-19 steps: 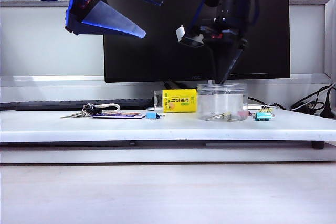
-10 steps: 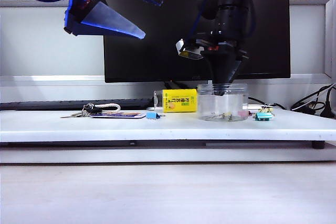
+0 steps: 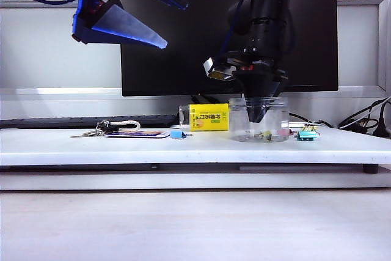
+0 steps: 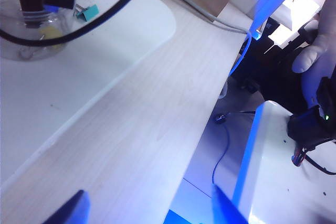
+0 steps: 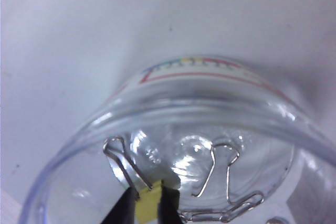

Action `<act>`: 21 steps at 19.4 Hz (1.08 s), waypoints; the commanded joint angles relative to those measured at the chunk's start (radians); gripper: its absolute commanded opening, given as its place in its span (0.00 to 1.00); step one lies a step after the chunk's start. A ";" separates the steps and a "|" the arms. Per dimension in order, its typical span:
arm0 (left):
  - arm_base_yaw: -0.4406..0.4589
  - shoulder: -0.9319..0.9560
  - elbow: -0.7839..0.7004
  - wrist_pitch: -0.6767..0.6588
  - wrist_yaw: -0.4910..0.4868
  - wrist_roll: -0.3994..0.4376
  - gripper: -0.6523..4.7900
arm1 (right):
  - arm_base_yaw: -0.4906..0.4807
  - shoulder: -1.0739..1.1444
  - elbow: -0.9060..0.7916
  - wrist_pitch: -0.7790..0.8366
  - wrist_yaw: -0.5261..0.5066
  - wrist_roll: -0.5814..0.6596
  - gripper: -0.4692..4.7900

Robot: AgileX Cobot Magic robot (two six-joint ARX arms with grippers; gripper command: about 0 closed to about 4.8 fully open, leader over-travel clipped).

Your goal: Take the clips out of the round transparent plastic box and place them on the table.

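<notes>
The round transparent plastic box stands on the desk. Inside it the right gripper has its jaws above a yellow clip. High above the desk, far from the box, the left gripper has its jaws wide apart.

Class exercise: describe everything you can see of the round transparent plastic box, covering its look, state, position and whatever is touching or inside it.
The round transparent plastic box is a short, wide, clear cylinder, lidless and upright on the white table, right of a yellow-labelled container. Its wall carries a white label with red lines. The right claw reaches down inside, its tips above a yellow clip with wire handles; loose silvery wires lie on the floor beside it. The left claw hangs open, high to the left.
</notes>
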 commanded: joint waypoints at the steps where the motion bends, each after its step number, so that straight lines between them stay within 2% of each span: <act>1: -0.002 -0.002 0.003 0.006 0.006 0.005 0.69 | 0.002 -0.003 0.003 0.001 0.023 -0.010 0.25; 5: -0.002 -0.002 0.003 0.006 0.006 0.008 0.69 | 0.002 -0.003 0.003 0.000 0.035 -0.002 0.25; 9: -0.002 -0.002 0.003 0.006 0.006 0.000 0.69 | 0.000 -0.003 0.003 0.001 0.041 0.155 0.25; 12: -0.002 -0.002 0.003 0.005 0.007 -0.008 0.69 | -0.002 -0.003 0.004 0.001 -0.034 0.265 0.27; 14: -0.002 -0.002 0.003 -0.002 0.007 -0.023 0.69 | -0.002 -0.003 0.004 0.000 -0.034 0.318 0.27; 21: -0.002 -0.002 0.003 -0.039 0.007 -0.023 0.69 | 0.000 -0.003 0.004 -0.001 -0.056 0.394 0.32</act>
